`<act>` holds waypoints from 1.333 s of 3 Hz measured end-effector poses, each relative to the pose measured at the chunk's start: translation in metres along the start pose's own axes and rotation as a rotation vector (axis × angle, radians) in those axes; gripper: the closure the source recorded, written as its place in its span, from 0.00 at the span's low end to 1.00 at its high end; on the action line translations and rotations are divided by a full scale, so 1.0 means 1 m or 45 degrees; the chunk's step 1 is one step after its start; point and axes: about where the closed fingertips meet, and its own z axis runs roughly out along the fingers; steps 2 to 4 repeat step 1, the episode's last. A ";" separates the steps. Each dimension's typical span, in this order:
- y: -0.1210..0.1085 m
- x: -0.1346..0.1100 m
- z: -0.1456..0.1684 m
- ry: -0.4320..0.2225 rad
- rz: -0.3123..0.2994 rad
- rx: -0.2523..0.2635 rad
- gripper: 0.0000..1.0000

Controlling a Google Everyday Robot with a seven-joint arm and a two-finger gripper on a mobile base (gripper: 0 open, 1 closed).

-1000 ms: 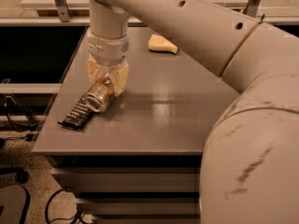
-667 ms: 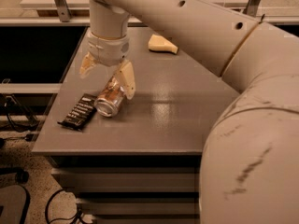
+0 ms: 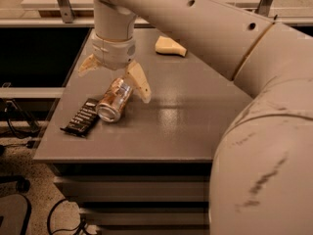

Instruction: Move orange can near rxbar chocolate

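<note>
The orange can (image 3: 114, 99) lies on its side on the grey table (image 3: 186, 126), its silver end facing the front. Its left side touches or nearly touches the rxbar chocolate (image 3: 81, 117), a flat dark bar with white text near the table's left edge. My gripper (image 3: 114, 76) hangs just above the can, open, with one pale finger (image 3: 139, 82) to the right of the can and the other (image 3: 86, 64) to the left. It holds nothing.
A pale yellow sponge (image 3: 170, 46) lies at the back of the table. The table's left edge is close beside the bar. My large arm covers the right side of the view. Cables lie on the floor at the left.
The gripper was shut on the can, then opened. The can now lies free, a little to the right of where it was held, beside the bar.
</note>
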 end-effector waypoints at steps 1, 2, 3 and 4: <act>0.000 0.000 0.000 0.000 0.000 0.000 0.00; 0.000 0.000 0.000 0.000 0.000 0.000 0.00; 0.000 0.000 0.000 0.000 0.000 0.000 0.00; 0.000 0.000 0.000 0.000 0.000 0.000 0.00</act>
